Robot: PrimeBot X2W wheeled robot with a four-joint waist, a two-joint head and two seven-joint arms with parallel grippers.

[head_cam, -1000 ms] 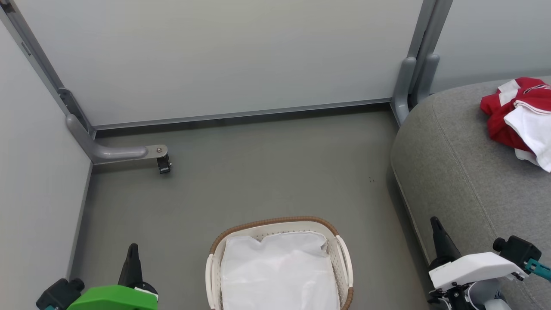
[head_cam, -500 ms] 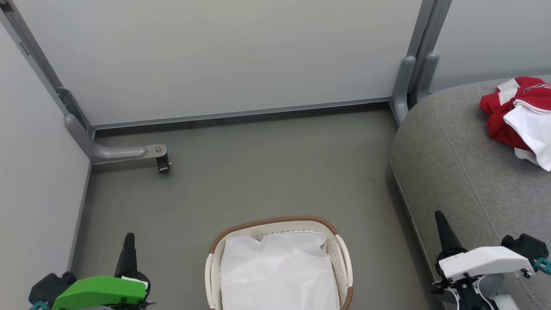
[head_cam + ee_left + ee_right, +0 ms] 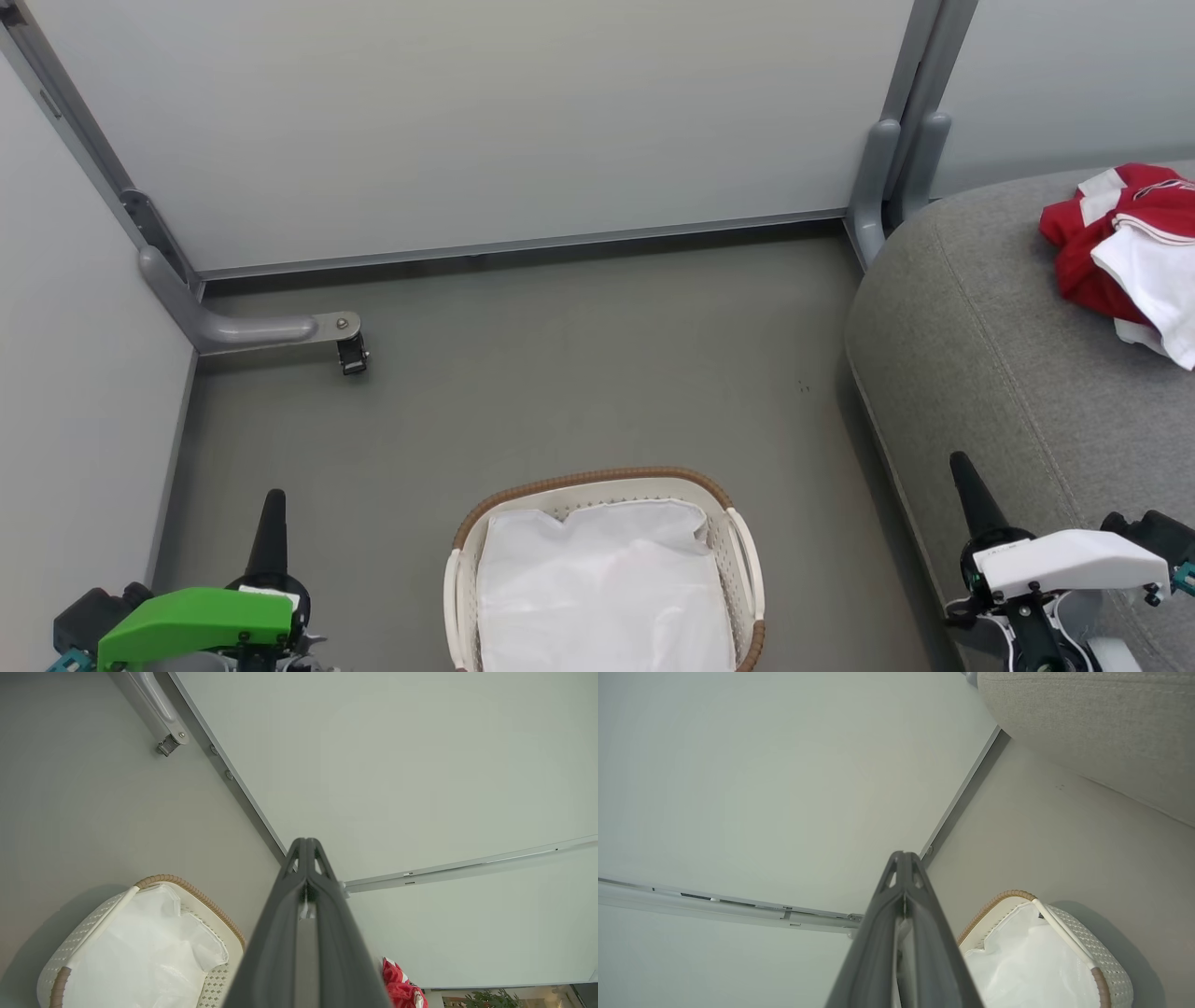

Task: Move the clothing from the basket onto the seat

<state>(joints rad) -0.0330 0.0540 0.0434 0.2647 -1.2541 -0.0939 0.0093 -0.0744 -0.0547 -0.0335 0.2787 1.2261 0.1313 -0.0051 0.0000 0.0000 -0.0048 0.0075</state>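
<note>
fingers pressed together on left gripper and right gripper, nothing held. clothing heaped far right on seat: soft, light, limp; pinch a bunched fold. basket near.

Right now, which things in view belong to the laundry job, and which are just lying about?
Job: red jersey and white garment, both on the grey sofa cushion; white laundry basket.
Just there: white liner sheet in the basket; grey partition foot; partition panels.
</note>
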